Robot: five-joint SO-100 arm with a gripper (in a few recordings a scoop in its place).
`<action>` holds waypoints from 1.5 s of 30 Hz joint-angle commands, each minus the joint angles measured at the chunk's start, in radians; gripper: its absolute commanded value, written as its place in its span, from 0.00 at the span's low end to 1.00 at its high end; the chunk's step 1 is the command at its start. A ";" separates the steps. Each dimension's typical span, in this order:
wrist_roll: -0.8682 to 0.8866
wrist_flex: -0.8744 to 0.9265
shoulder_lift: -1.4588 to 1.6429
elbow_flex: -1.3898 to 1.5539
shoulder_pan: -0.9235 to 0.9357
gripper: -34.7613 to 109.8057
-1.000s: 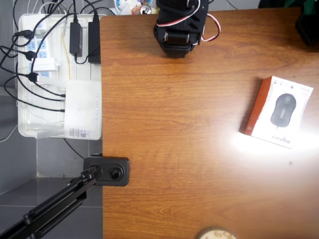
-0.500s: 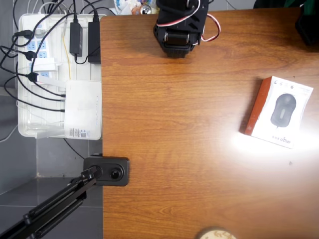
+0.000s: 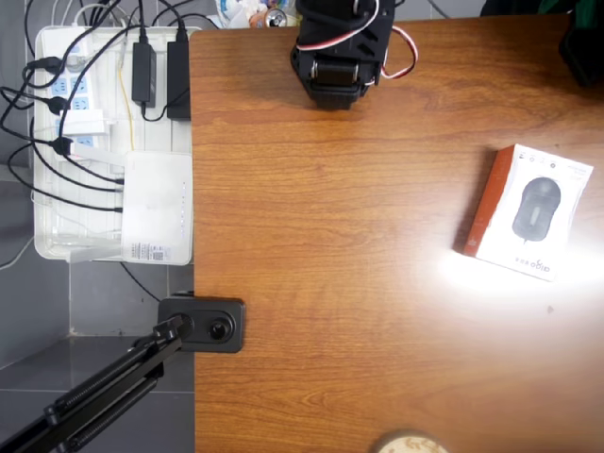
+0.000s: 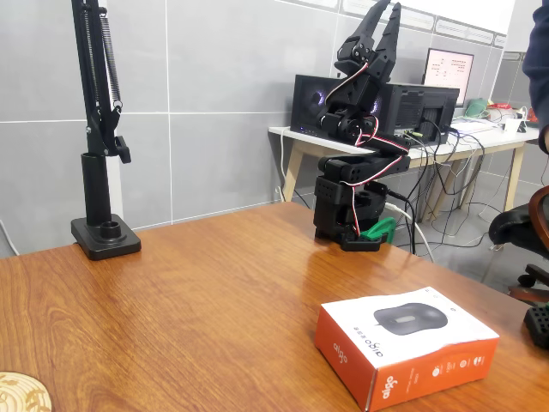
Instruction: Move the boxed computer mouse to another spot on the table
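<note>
Nearest in the fixed view, the boxed computer mouse (image 4: 406, 345) lies flat on the brown wood-grain surface (image 4: 197, 283), toward the right, its orange-red side faces turned to the camera and the dark mouse picture facing up. In the overhead view the box (image 3: 526, 211) sits near the right edge of the surface (image 3: 321, 236), slightly askew, with bare wood all around it. At the near left corner of the fixed view part of a round pale coaster-like disc (image 4: 21, 393) shows. Farther back on the left stands a black stand (image 4: 99, 129) with its base on the surface. Farthest, at the far edge, the arm is folded upright over its base, and the jaws (image 4: 379, 19) point up at the ceiling, parted a little and holding nothing, well apart from the box.

The task seems not yet begun: the reach is the step in hand. The next move calls for unfolding the arm forward and down toward the box, widening the jaws enough to straddle its narrower width.
</note>
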 commanded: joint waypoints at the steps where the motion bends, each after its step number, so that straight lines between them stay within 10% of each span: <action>1: 0.003 -0.002 0.002 0.000 0.005 0.24; 15: 0.034 0.029 0.002 0.000 0.028 0.29; 20: 0.063 0.471 0.002 -0.069 0.049 0.24; 25: 0.189 1.615 -0.041 -0.515 -0.156 0.24; 34: 0.221 2.091 -0.457 -0.750 -0.673 0.29; 45: 0.067 2.154 -0.732 -0.816 -0.963 0.47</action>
